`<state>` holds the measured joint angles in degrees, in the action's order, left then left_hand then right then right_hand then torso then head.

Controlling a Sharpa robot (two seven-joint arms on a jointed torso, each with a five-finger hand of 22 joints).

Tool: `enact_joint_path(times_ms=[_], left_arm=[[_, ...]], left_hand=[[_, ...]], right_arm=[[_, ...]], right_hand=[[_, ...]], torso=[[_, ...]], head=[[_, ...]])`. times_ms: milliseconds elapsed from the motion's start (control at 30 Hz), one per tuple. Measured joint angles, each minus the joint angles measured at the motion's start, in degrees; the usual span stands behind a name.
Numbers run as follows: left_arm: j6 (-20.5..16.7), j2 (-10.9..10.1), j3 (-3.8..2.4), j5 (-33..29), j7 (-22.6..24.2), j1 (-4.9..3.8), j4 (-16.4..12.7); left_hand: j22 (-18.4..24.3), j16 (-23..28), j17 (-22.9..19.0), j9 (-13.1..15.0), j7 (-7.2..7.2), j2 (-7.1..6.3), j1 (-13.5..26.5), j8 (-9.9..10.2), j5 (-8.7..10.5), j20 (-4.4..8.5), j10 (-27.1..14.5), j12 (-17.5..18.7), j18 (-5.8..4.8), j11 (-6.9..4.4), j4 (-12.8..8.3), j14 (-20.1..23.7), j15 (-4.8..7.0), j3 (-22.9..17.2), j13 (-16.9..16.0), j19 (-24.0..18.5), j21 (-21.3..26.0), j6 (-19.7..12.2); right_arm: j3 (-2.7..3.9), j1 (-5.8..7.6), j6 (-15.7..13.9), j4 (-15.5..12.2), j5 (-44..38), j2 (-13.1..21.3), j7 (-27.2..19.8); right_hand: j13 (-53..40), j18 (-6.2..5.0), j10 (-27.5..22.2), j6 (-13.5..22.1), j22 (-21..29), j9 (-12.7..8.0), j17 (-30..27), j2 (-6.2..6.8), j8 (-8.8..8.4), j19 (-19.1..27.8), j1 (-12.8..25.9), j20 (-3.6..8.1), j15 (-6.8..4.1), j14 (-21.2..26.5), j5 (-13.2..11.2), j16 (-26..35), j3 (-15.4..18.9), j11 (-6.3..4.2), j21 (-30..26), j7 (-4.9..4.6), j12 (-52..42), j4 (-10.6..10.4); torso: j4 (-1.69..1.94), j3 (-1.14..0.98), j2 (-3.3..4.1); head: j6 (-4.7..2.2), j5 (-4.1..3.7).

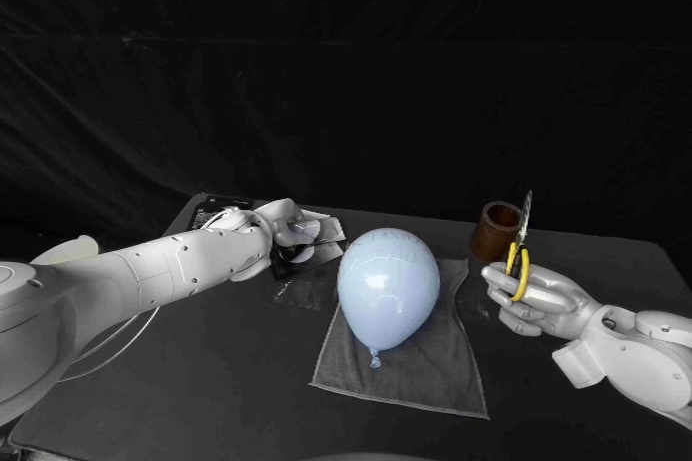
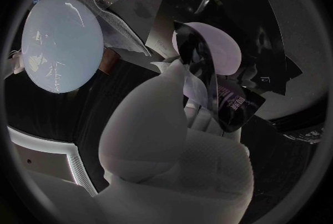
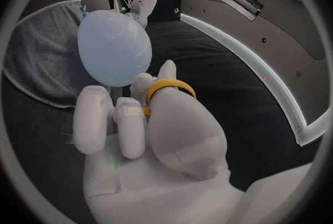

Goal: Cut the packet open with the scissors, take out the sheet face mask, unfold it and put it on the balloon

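Scissors with yellow handles [image 1: 521, 243] stand upright, gripped by the right hand [image 1: 537, 299]; the left hand [image 1: 274, 231] clamps a dark glossy packet [image 2: 235, 103] near the pale blue balloon [image 1: 387, 286].

The head camera looks down from well back onto the black surface [image 1: 202, 381]. The wrist cameras sit close behind the left fingers [image 2: 149, 118] and right fingers [image 3: 94, 118], facing past them. All three share the pale blue oval balloon [image 1: 387, 286] beyond the fingers.
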<state>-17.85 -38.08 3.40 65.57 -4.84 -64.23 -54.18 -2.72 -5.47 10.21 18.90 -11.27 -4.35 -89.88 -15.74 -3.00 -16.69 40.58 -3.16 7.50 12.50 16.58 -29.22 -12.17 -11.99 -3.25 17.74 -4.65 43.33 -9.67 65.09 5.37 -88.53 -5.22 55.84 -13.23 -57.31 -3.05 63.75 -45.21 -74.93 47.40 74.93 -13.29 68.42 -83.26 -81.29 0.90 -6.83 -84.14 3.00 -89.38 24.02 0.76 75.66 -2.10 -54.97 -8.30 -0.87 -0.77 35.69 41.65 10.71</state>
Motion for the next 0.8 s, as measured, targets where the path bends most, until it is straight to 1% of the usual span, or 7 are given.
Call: enact_joint_path(times_ms=[167,333,467,533,600,700,800], left_arm=[[-0.5,-0.2,-0.04,-0.4,0.6,0.02,-0.5],[-1.3,-0.6,-0.35,-0.8,1.5,0.02,-1.2],[-2.1,-0.9,-0.62,-1.1,2.4,-0.12,-1.6],[-2.7,-1.1,-0.74,-1.2,3.0,-0.31,-1.7],[-3.2,-1.1,-0.82,-1.3,3.5,-0.47,-1.7],[-3.9,-1.1,-0.85,-1.3,4.1,-0.58,-1.7],[-4.6,-1.1,-0.86,-1.3,4.6,-0.60,-1.6]], left_hand=[[0.0,0.0,0.0,-0.1,-0.02,0.00,0.0,0.0,0.00,0.00,0.0,0.0,0.00,0.00,-0.1,0.0,0.00,-0.1,0.0,0.0,0.0,0.2],[0.0,0.0,0.0,-0.3,-0.01,0.00,0.0,0.0,0.00,0.00,0.0,0.0,-0.01,0.00,-0.1,-0.2,-0.18,-0.5,0.0,0.0,0.0,0.2],[0.0,0.0,0.2,-0.7,-0.12,0.28,-1.2,0.0,0.00,-0.03,2.2,-0.1,-0.01,0.11,-0.4,-1.8,-0.12,-2.3,-0.1,0.5,-0.4,1.7],[0.0,-0.4,0.8,-0.8,-0.45,0.56,-2.6,-0.4,0.03,0.05,5.8,-0.8,0.00,-0.25,-0.8,-4.3,0.10,-4.0,-0.4,1.2,-0.5,3.4],[-0.2,-1.7,1.9,-0.8,-0.60,0.84,-3.9,-1.2,0.04,0.01,9.5,-1.5,0.21,-0.64,-1.3,-8.7,0.57,-5.8,-0.7,3.0,-1.4,5.5],[-0.9,-3.1,3.0,-0.8,-0.08,0.69,-4.7,-2.0,0.04,0.00,12.6,-1.5,1.62,-1.17,-1.8,-14.1,1.30,-8.3,-0.7,7.5,-3.0,8.0],[-1.5,-3.9,3.2,-0.7,0.57,0.37,-5.0,-2.9,0.16,0.03,15.5,-1.7,1.81,-1.89,-2.3,-16.8,2.03,-11.2,-0.5,12.3,-4.8,10.0]], right_arm=[[0.02,0.00,0.0,0.0,0.0,0.0,0.0],[0.02,0.00,0.0,0.0,0.0,0.0,0.0],[0.02,0.00,0.0,0.0,-0.1,0.0,0.0],[0.02,0.00,0.0,0.0,-0.1,0.0,0.0],[0.02,0.00,-0.1,0.1,-0.1,0.0,0.0],[0.01,0.00,-0.1,0.1,-0.1,-0.1,0.0],[0.00,0.00,-0.1,0.0,-0.2,0.0,0.0]], right_hand=[[0.0,0.00,0.0,0.0,0.0,0.0,0.0,0.00,0.00,0.0,0.0,0.00,0.00,0.0,0.0,0.0,0.0,0.00,0.0,0.00,0.0,0.0],[-0.4,0.00,0.0,0.0,0.0,0.0,0.0,-0.06,0.00,0.0,-0.1,0.00,0.00,0.0,0.0,0.0,0.0,0.00,0.0,0.00,0.0,0.0],[-0.4,0.01,0.0,0.0,0.0,0.0,0.0,-0.06,0.00,0.0,-0.1,0.00,0.00,0.0,0.0,0.1,0.0,0.00,0.0,0.00,0.0,0.0],[-0.4,0.01,0.0,0.0,0.0,0.0,0.0,-0.06,0.00,0.0,-0.1,-0.01,0.00,0.0,0.0,0.1,0.0,0.00,0.0,0.00,0.0,0.0],[-0.4,0.01,0.0,0.0,0.0,0.0,0.0,-0.06,0.00,0.0,-0.1,-0.01,0.00,0.0,0.0,0.1,0.0,0.00,0.0,0.00,0.0,0.0],[-0.4,0.02,0.0,0.0,0.0,0.0,0.0,-0.06,0.00,0.0,-0.1,-0.01,0.00,0.0,0.0,0.1,0.0,0.00,0.0,0.00,0.0,0.0],[-0.4,0.02,0.0,0.0,0.0,0.0,0.0,-0.06,0.00,0.1,-0.1,-0.10,0.00,0.0,0.0,0.2,0.0,0.00,0.0,0.00,0.0,0.0]], torso=[[0.01,0.00,0.01],[0.01,0.02,0.01],[0.02,0.02,-0.01],[0.03,0.02,-0.02],[0.03,0.02,-0.02],[0.03,0.01,-0.03],[-0.01,0.01,-0.02]], head=[[-0.02,-0.04],[-0.16,-0.12],[-0.28,-0.19],[-0.36,-0.20],[-0.45,-0.18],[-0.52,-0.14],[-0.54,-0.13]])
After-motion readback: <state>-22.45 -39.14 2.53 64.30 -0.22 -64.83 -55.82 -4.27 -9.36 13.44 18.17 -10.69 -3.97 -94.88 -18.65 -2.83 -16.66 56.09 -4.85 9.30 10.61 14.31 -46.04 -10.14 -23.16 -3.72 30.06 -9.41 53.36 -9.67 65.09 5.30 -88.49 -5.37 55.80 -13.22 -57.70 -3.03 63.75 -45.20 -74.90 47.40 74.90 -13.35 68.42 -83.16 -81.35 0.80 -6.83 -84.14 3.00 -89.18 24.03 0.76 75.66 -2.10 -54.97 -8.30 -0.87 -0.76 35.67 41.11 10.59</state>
